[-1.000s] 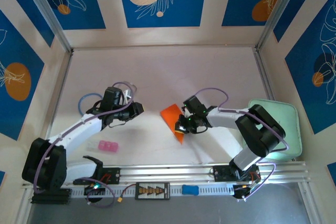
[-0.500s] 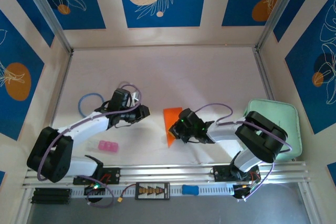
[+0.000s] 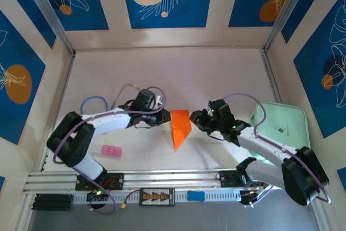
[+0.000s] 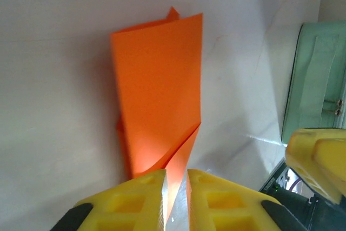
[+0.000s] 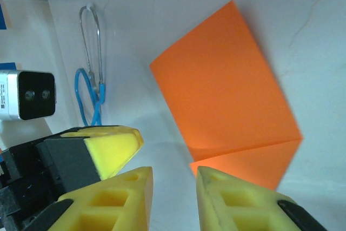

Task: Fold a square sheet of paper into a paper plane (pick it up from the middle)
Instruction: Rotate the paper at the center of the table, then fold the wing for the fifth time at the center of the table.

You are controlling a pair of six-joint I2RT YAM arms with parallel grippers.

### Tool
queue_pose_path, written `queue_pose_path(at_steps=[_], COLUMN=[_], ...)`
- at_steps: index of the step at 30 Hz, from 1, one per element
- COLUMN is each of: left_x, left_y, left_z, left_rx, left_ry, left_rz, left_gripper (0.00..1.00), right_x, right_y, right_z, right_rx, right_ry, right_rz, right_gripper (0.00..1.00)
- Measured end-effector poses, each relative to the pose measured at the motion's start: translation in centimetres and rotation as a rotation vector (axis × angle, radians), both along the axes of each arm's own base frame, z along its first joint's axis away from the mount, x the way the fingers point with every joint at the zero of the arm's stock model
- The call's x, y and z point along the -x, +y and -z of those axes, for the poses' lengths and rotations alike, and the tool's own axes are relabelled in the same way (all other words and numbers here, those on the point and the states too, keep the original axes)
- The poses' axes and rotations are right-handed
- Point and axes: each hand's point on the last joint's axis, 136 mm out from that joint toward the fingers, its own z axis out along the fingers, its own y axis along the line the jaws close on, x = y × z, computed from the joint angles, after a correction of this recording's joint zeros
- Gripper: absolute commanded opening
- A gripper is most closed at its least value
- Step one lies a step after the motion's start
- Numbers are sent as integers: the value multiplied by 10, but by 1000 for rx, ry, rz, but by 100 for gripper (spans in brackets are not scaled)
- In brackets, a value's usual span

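Right gripper [image 5: 174,175], part open and empty, and left gripper [image 4: 176,175], nearly closed with its grip unclear, flank the folded orange paper [image 3: 180,128] on the table [image 3: 216,74], where a clumsy nudge could slide it or spoil the crease.

Both arms reach inward over the table so that their grippers face each other tip to tip, close together but apart. The left arm [image 3: 102,120] bends sharply at its elbow out to the left, and its forearm runs rightward and lies low. The left gripper [image 3: 164,117] points right, its yellow fingers [image 4: 130,201] drawn almost together with just a thin slit between them. The right arm [image 3: 270,152] folds at an elbow near the right corner and stretches up and leftward. The right gripper [image 3: 195,119] points left, its yellow fingers [image 5: 238,198] parted with a plain gap between them.
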Motion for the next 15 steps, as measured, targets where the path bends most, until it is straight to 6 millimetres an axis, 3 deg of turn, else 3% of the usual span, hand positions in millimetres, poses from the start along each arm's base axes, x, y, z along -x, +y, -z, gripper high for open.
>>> queue_pose_path(at_steps=[6,15], left_x=[-8,-9], left_y=[-23,-19], left_z=[16,47], left_rx=[-8,-66], left_ry=[15,58], left_rz=[29,15], left_gripper=[14,9], right_x=[0,14], right_y=[-13,-4], right_z=[14,45], right_rx=[4,-5], right_ry=[34,141], right_rz=[-88,-221], right_gripper=[30,39])
